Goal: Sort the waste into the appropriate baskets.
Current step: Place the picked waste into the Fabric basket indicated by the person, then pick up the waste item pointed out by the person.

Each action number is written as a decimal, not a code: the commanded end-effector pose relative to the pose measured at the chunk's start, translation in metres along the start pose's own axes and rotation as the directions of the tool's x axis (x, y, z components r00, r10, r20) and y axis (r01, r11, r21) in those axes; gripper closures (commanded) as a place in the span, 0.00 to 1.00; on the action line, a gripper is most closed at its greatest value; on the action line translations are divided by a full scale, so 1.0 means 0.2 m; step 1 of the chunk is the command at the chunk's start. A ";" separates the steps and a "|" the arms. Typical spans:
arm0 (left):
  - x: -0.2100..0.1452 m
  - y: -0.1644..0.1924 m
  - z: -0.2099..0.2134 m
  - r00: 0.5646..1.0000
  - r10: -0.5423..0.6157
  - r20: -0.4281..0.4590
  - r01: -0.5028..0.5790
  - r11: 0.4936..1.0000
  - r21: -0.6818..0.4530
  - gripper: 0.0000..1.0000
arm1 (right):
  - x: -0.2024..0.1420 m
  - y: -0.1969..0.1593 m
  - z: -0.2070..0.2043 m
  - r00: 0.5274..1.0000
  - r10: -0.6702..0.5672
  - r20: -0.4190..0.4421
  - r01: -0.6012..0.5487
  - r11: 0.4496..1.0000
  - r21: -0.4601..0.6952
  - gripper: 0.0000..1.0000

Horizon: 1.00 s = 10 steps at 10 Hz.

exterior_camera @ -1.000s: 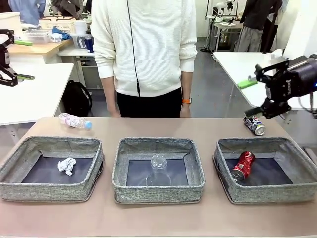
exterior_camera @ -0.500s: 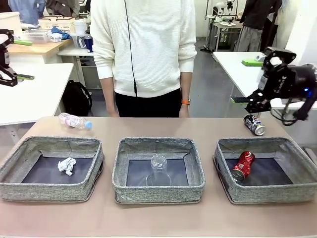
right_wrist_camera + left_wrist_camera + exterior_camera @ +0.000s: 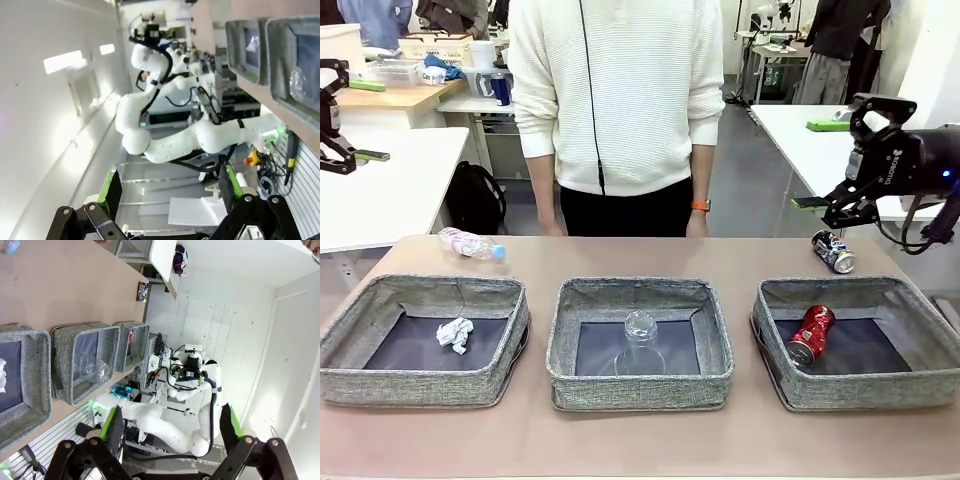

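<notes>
Three grey woven baskets stand in a row. The left basket [image 3: 380, 385] holds the crumpled paper ball [image 3: 454, 334], the middle basket [image 3: 640, 390] the clear plastic cup [image 3: 640, 340], and the right basket [image 3: 860, 392] the red can [image 3: 810, 333]. The bottle [image 3: 470, 243] lies on the table behind the left basket. Behind the right basket lies the dark blue can [image 3: 833, 251]. My right gripper [image 3: 832, 165] hangs open above that can, holding nothing. At the far left edge my left gripper [image 3: 365, 120] is raised, open and empty. Both wrist views confirm open fingers [image 3: 112, 422] [image 3: 110, 192].
A person in a white sweater [image 3: 615, 90] stands at the far side of the table, hands down. White side tables [image 3: 390, 190] [image 3: 810, 135] flank the scene. Bare tabletop runs in front of and behind the baskets.
My right gripper has swung up and turned above the dark blue can. The left arm and the waste have stayed put.
</notes>
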<state>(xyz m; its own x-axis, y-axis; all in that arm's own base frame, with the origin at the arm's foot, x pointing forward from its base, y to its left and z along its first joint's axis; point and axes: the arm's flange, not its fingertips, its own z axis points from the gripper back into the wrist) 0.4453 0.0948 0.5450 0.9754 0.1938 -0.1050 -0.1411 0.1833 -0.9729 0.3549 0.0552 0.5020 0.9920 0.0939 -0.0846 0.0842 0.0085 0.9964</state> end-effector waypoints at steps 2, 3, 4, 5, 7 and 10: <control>-0.01 -0.01 0.00 1.000 -0.006 -0.004 0.006 1.000 -0.015 0.00 | 0.02 -0.01 0.00 1.000 0.023 -0.014 -0.023 0.999 0.033 0.00; -0.01 -0.01 0.00 1.000 -0.006 -0.004 0.006 1.000 -0.015 0.00 | 0.02 -0.01 0.00 1.000 0.023 -0.014 -0.023 0.999 0.033 0.00; -0.01 -0.01 0.00 1.000 -0.006 -0.004 0.006 1.000 -0.015 0.00 | 0.02 -0.01 0.00 1.000 0.023 -0.014 -0.023 0.999 0.033 0.00; -0.01 -0.01 0.00 1.000 -0.006 -0.004 0.006 1.000 -0.015 0.00 | 0.02 -0.01 0.00 1.000 0.023 -0.014 -0.023 0.999 0.033 0.00; -0.01 -0.01 0.00 1.000 -0.006 -0.004 0.006 1.000 -0.015 0.00 | 0.02 -0.01 0.00 1.000 0.023 -0.014 -0.023 0.999 0.033 0.00; -0.01 -0.01 0.00 1.000 -0.006 -0.004 0.006 1.000 -0.015 0.00 | 0.02 -0.01 0.00 1.000 0.023 -0.014 -0.023 0.999 0.033 0.00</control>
<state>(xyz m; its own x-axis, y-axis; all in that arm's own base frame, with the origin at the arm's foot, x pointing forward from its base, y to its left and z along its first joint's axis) 0.4453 0.0947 0.5450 0.9754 0.1937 -0.1050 -0.1411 0.1833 -0.9729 0.3561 0.0543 0.4970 0.9913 0.1064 -0.0777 0.0787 -0.0045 0.9969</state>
